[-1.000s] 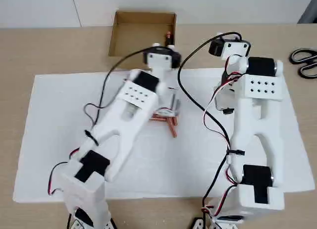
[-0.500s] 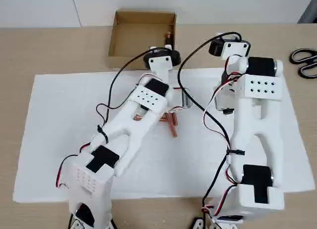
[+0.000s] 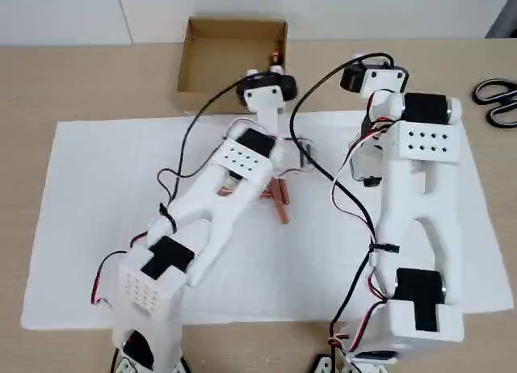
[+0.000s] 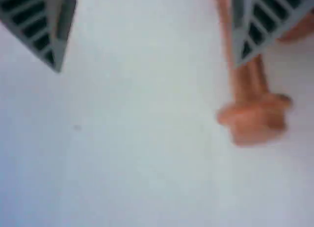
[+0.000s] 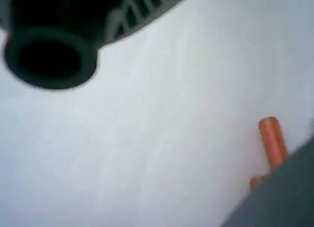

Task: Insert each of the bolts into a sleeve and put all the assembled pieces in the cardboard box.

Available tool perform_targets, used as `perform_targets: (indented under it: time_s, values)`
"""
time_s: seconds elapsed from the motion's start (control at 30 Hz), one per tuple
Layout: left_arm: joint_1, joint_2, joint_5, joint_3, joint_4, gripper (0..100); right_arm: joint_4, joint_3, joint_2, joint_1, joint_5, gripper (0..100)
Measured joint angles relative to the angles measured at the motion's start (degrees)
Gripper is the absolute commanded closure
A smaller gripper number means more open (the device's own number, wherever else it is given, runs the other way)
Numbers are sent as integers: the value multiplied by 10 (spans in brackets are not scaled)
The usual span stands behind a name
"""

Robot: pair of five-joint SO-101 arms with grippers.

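Note:
Several copper-coloured bolts (image 3: pixel 279 197) lie in a cluster on the white mat (image 3: pixel 105 195). My left gripper (image 3: pixel 292 165) hovers low over them. In the left wrist view it (image 4: pixel 147 65) is open, its grey fingers (image 4: pixel 41 28) wide apart, and one bolt (image 4: pixel 252 116) with a flanged head lies beside the other finger. My right gripper (image 5: pixel 73 40) is shut on a black sleeve (image 5: pixel 49 60), whose hollow end faces the camera; another bolt (image 5: pixel 271 138) lies beyond. The cardboard box (image 3: pixel 202 58) stands at the back, with a reddish piece (image 3: pixel 276 62) by its right wall.
The right arm (image 3: pixel 420 171) stands over the mat's right side, its cables looping toward the centre. Scissors (image 3: pixel 497 98) lie on the bare table at the far right. The mat's left half has free room.
The left arm has changed pose, its elbow drawn back and its gripper swung slightly right and lower over the bolts. The right arm has stayed still.

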Motion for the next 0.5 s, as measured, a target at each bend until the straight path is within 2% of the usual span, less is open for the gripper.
perform_targets:
  time_s: [0.37, 0.5]
  values:
    - [-13, 29, 0, -2, -1, 790, 0, 0, 0, 0, 0, 995]
    - [-15, 55, -3, -11, -3, 855, 0, 0, 0, 0, 0, 995]
